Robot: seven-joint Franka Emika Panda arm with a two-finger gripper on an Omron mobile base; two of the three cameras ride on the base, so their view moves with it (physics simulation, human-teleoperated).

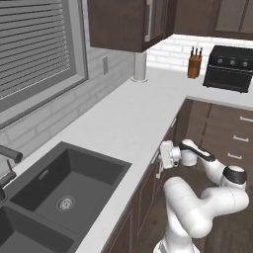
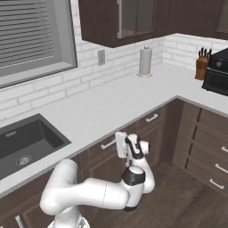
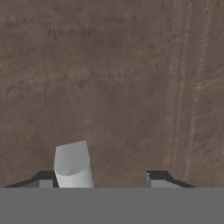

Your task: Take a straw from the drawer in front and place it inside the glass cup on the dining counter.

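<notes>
The straw is, I judge, inside the shut drawer (image 3: 109, 78) under the bench's (image 2: 111, 104) front edge, right of the sink. Nearest, the pincer (image 3: 103, 177) stands released. Its tips are parted around the end of the silver bar handle (image 3: 73, 164), which sits just beside one tip and is not clamped. The handle looks stiff and smooth, so a firm grip should serve. The straw will likely be light, thin and slippery, and easily crushed - best pinched gently near mid-length.
</notes>
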